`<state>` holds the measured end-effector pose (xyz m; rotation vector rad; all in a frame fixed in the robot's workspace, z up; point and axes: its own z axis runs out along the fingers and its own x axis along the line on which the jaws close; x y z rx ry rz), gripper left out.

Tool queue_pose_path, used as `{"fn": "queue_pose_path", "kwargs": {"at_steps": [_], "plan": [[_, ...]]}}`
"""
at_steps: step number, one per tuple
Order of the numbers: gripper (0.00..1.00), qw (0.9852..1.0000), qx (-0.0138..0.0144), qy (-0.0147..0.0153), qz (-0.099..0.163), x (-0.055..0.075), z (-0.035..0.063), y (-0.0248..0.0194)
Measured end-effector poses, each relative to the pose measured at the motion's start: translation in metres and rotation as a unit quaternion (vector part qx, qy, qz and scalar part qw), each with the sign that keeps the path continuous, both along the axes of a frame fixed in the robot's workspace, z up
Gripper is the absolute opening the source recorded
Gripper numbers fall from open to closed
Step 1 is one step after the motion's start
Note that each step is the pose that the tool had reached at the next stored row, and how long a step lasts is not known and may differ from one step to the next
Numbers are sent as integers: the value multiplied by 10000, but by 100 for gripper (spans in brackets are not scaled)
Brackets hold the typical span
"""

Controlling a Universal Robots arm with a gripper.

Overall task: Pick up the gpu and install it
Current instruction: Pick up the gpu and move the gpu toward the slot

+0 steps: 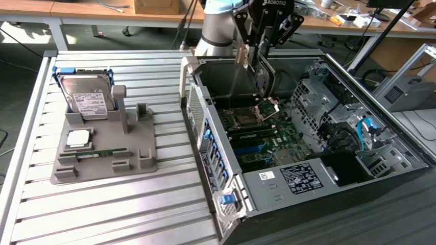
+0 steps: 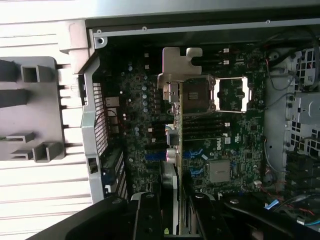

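The gpu [image 1: 262,79] hangs edge-down over the open computer case [image 1: 204,117], its dark face with the round fan turned toward the exterior view's left. Its metal end bracket points toward the case's far side in the exterior view. My gripper [image 1: 256,51] is shut on the card's upper edge. In the wrist view the gpu [image 2: 175,90] is seen edge-on between my fingers [image 2: 147,220], bracket end toward the top of the picture, above the motherboard [image 2: 220,150] near the open CPU socket. The card is clear of the board, not touching it.
A grey fixture tray [image 1: 102,163] on the slatted metal table holds a silver hard drive [image 1: 89,99], a CPU [image 1: 78,138] and a green memory stick [image 1: 95,152]. The case's drive cages [image 1: 320,97] and cables [image 1: 364,127] crowd the exterior view's right. Desks stand behind.
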<state>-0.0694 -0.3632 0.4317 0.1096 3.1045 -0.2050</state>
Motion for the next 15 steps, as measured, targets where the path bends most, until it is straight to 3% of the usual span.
{"fn": "queue_pose_path", "kwargs": {"at_steps": [8,10,11,15], "plan": [[27,10000,3,12,0,69,-10,0],[27,10000,43,12,0,78,-13,-2],[27,10000,51,12,1,83,-14,-2],[27,10000,51,13,1,98,-15,-3]]}}
